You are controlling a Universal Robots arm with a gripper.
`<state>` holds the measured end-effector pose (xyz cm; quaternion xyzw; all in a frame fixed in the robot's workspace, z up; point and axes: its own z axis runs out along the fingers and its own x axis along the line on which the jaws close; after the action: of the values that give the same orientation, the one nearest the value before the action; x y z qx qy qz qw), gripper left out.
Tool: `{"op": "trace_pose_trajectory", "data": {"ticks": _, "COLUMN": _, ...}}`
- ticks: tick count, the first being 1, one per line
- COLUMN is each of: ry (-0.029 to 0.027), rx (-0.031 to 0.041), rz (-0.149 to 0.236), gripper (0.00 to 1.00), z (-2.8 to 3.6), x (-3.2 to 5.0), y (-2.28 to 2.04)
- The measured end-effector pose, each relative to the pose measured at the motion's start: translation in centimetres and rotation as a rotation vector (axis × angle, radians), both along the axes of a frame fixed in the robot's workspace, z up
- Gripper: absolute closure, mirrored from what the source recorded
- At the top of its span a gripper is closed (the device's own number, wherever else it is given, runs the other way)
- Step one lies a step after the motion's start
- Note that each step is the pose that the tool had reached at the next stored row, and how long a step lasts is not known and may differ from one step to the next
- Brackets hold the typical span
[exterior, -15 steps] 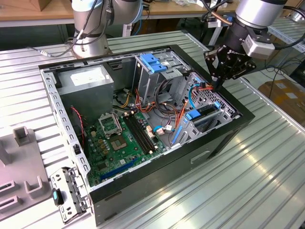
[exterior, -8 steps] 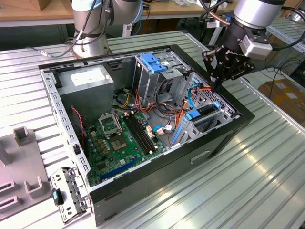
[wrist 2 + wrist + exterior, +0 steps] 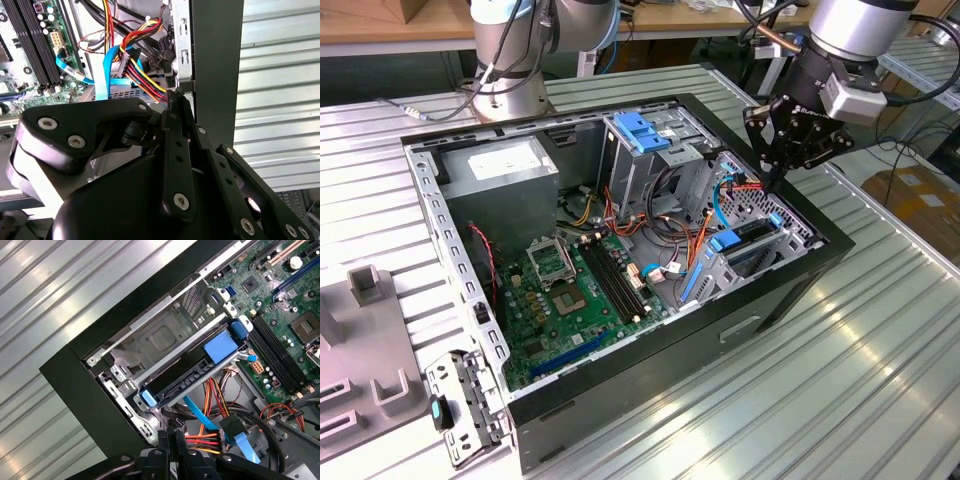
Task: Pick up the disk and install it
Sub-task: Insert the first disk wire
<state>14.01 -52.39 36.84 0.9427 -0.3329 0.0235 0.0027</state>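
**A:** Looking at the exterior view and spotting the gripper hanging over the 3 o'clock corner of the open computer case. Fingertips nearly together, pinching a cable connector. Agreeing?

**B:** Agreeing, seeing the same closed-up tips in both wrist views. Hunting for the disk now.

**A:** Finding the disk lying flat in the drive bay inside the case, framed by its blue rails, with a dark face showing in the first wrist view. Placing it at roughly 7 o'clock from the tips in the exterior view. Sitting near and below them, not touching.

**B:** Reading the long axis as running about 8 to 2 o'clock there, alongside the case wall.

**A:** Struggling with the cables though. Red, yellow and orange wires plus a blue ribbon running beside the disk and hiding the connectors.

**B:** Same here, not making out any label either. Not managing to tell whether fully seated in the bay or just resting there.
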Motion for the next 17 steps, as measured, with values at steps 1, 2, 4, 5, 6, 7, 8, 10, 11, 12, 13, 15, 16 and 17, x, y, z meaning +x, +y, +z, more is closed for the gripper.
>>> {"op": "trace_pose_trajectory", "data": {"ticks": 1, "ry": 0.0000, "rx": 0.0000, "rz": -0.013, "gripper": 0.84, "z": -0.01, "x": 0.00, "y": 0.00}}
{"op": "trace_pose_trajectory", "data": {"ticks": 2, "ry": 0.0000, "rx": 0.0000, "rz": -0.027, "gripper": 0.84, "z": -0.02, "x": 0.00, "y": 0.00}}
{"op": "trace_pose_trajectory", "data": {"ticks": 4, "ry": 0.0000, "rx": 0.0000, "rz": -0.054, "gripper": 0.84, "z": -0.03, "x": 0.00, "y": 0.00}}
{"op": "trace_pose_trajectory", "data": {"ticks": 5, "ry": 0.0000, "rx": 0.0000, "rz": -0.067, "gripper": 0.84, "z": -0.04, "x": 0.00, "y": 0.00}}
{"op": "trace_pose_trajectory", "data": {"ticks": 6, "ry": 0.0000, "rx": 0.0000, "rz": -0.092, "gripper": 0.84, "z": -0.05, "x": 0.00, "y": 0.00}}
{"op": "trace_pose_trajectory", "data": {"ticks": 7, "ry": 0.0000, "rx": 0.0000, "rz": -0.105, "gripper": 0.84, "z": -0.06, "x": 0.00, "y": 0.00}}
{"op": "trace_pose_trajectory", "data": {"ticks": 8, "ry": 0.0000, "rx": 0.0000, "rz": -0.120, "gripper": 0.84, "z": -0.07, "x": 0.00, "y": 0.00}}
{"op": "trace_pose_trajectory", "data": {"ticks": 10, "ry": 0.0000, "rx": 0.0000, "rz": -0.147, "gripper": 0.84, "z": -0.09, "x": 0.00, "y": 0.00}}
{"op": "trace_pose_trajectory", "data": {"ticks": 11, "ry": 0.0000, "rx": -0.0001, "rz": -0.168, "gripper": 0.84, "z": -0.10, "x": 0.00, "y": 0.00}}
{"op": "trace_pose_trajectory", "data": {"ticks": 12, "ry": 0.0000, "rx": -0.0001, "rz": -0.188, "gripper": 0.84, "z": -0.11, "x": 0.00, "y": 0.00}}
{"op": "trace_pose_trajectory", "data": {"ticks": 13, "ry": 0.0000, "rx": -0.0001, "rz": -0.212, "gripper": 0.84, "z": -0.13, "x": 0.00, "y": 0.00}}
{"op": "trace_pose_trajectory", "data": {"ticks": 15, "ry": 0.0000, "rx": -0.0001, "rz": -0.239, "gripper": 0.84, "z": -0.14, "x": 0.00, "y": 0.00}}
{"op": "trace_pose_trajectory", "data": {"ticks": 16, "ry": 0.0000, "rx": -0.0001, "rz": -0.264, "gripper": 0.84, "z": -0.16, "x": 0.00, "y": 0.00}}
{"op": "trace_pose_trajectory", "data": {"ticks": 17, "ry": 0.0000, "rx": 0.0000, "rz": -0.287, "gripper": 0.84, "z": -0.17, "x": 0.00, "y": 0.00}}
